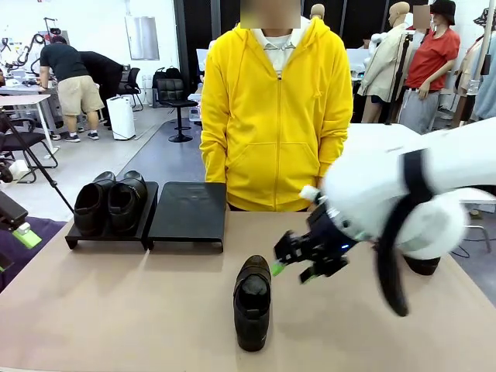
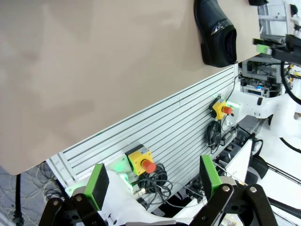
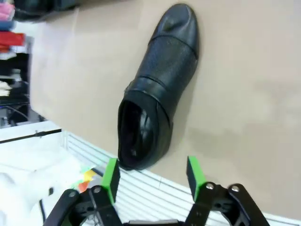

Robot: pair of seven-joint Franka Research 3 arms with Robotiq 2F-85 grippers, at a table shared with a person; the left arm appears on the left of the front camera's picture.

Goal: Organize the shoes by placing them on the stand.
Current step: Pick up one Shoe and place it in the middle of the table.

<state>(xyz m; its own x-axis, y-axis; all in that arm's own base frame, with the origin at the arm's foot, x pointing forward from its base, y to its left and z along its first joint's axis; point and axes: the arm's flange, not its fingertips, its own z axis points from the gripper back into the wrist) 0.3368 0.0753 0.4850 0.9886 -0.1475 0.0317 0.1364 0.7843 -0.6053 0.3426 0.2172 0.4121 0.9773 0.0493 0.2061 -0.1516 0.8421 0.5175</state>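
1. The left tool (image 2: 153, 181) hangs off the near edge of the surface (image 2: 84, 70), its green-padded fingers spread wide with nothing between them. Under it runs a ribbed metal rail (image 2: 178, 127) carrying yellow emergency-stop boxes (image 2: 141, 160).
2. A lone shoe (image 1: 253, 302) lies flat on the surface near the middle. Its heel opening faces the robot's edge and its rounded toe points toward the far side.
3. The right tool (image 3: 153, 175) hovers just to the right of that shoe's far end, apart from it. Its jaws are parted and grip nothing; in the right wrist view the shoe lies ahead of the fingers, not between them.
4. Farther back on the left stands the stand (image 1: 188, 211), two black trays side by side. A pair of shoes (image 1: 109, 203) sits on its left tray, side by side, toes away from the robot.
5. Behind the surface's far edge stands a person (image 1: 273, 116) in a yellow hooded jacket.
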